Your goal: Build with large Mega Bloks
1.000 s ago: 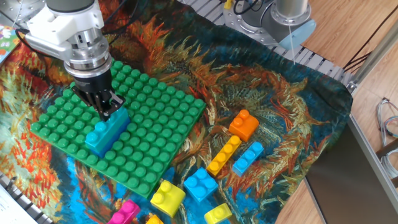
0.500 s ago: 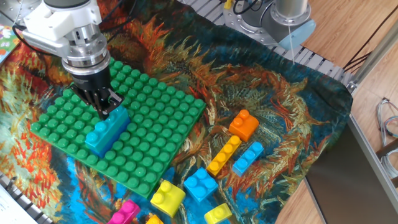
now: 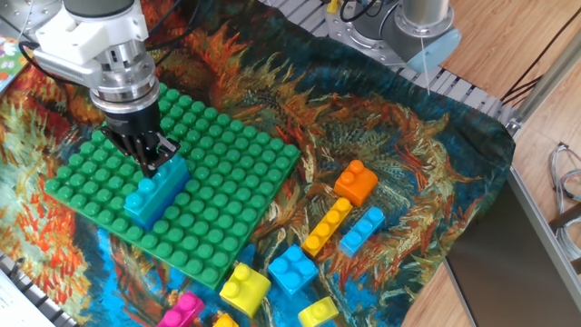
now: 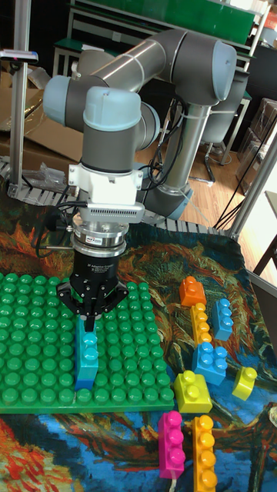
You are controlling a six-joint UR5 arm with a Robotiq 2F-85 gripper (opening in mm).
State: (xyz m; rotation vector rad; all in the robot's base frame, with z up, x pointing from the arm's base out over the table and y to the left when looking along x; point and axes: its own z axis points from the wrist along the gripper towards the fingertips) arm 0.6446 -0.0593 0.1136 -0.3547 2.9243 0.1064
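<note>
So the gripper [image 3: 152, 162] is sitting right at the far end of a long light blue brick [image 3: 156, 191] that's stacked on a dark blue one on the green plate [image 3: 227, 173], fingers shut together on top of that end. In the tall view the gripper [image 4: 90, 326] is pointing straight down and its tips are touching the top stud of the same brick [image 4: 87, 355], but it's not actually pinching it, just resting there. The rest of the bricks are lying loose on the patterned cloth [image 3: 408, 136] off the plate: an orange square one [image 3: 356, 182], a long yellow-orange one [image 3: 327, 227], a blue one [image 3: 361, 231], a light blue square [image 3: 292, 269], a yellow one [image 3: 245, 287] and a pink one [image 3: 180, 311] near the front edge
</note>
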